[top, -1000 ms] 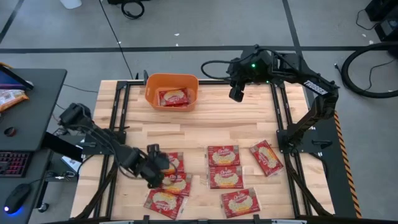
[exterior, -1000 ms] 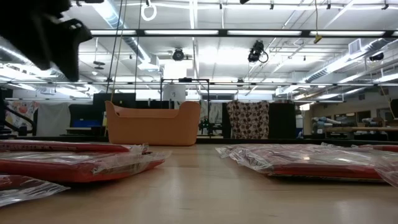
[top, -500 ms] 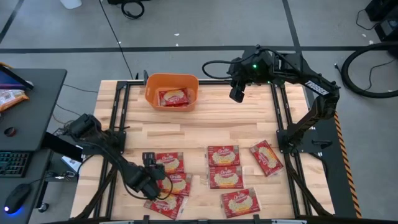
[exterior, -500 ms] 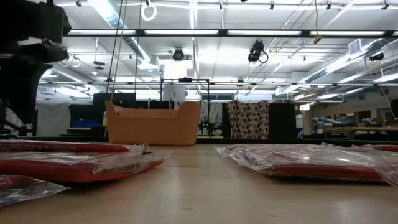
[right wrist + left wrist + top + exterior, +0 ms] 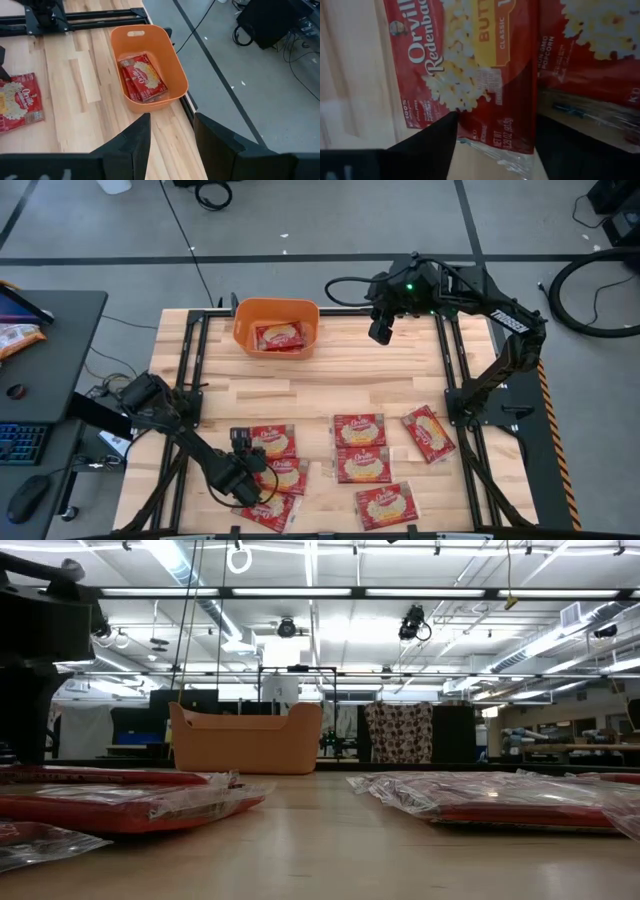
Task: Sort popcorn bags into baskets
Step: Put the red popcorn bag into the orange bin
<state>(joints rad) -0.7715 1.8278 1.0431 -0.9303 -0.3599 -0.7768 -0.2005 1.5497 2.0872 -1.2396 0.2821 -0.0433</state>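
Several red popcorn bags lie flat on the near half of the table: three at the near left (image 5: 270, 442), (image 5: 284, 476), (image 5: 266, 511) and several at the near right (image 5: 362, 465). The orange basket (image 5: 277, 326) stands at the far left with popcorn bags (image 5: 279, 337) inside; it also shows in the right wrist view (image 5: 150, 65). My left gripper (image 5: 250, 483) is open, low over the near-left bags, its fingers on either side of one bag's end (image 5: 490, 125). My right gripper (image 5: 380, 330) is open and empty, high at the far edge, right of the basket. My left gripper stands open from above over the short end (image 5: 495, 140) of a red popcorn bag lying flat on the table. I cannot tell whether its fingers (image 5: 432, 145) touch the bag.
Black frame rails (image 5: 190, 360) run along the table's left, right and far sides. A dark desk (image 5: 40, 370) with an orange snack bag (image 5: 15, 338) stands left of the table. Bare wood (image 5: 330, 385) lies between the basket and the bags.
My left gripper has gone toward the table's near edge and down, from over the farthest of the near-left bags to low over that bag's left end. The bags have stayed in place.
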